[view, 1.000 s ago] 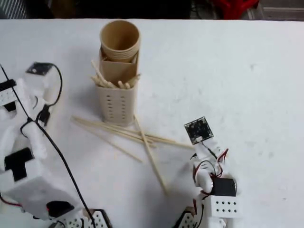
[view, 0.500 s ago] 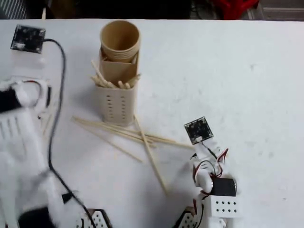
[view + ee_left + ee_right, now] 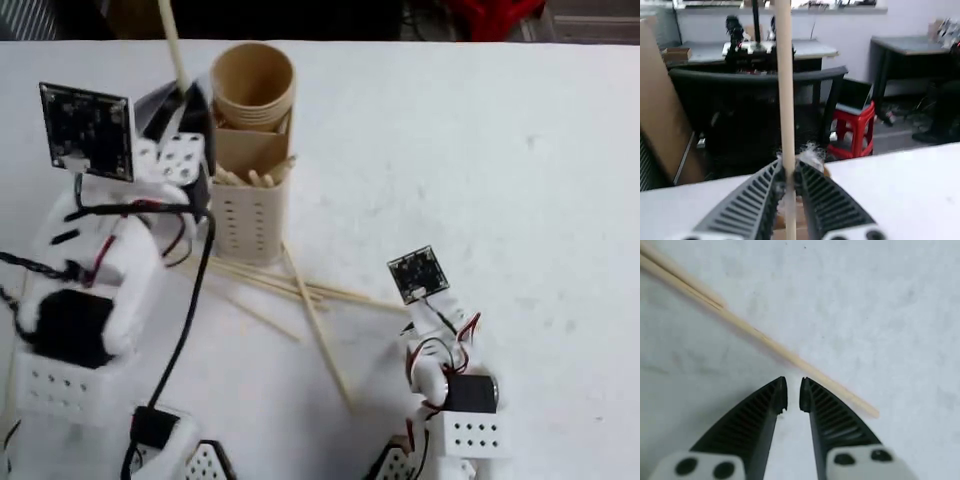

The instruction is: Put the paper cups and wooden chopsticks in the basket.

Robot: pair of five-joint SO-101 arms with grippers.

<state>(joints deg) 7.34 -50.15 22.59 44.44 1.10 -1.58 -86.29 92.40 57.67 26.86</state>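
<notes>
The left end effector (image 3: 788,170), grasping a chopstick (image 3: 784,75), now stands beside the basket (image 3: 245,215) (earlier far left). The right end effector (image 3: 793,392) stays almost clenched.

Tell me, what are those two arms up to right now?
Left hand clamped on one upright chopstick, beside the basket. Right hand nearly closed, empty, above a loose chopstick on the table. Cups sit in the basket.
</notes>
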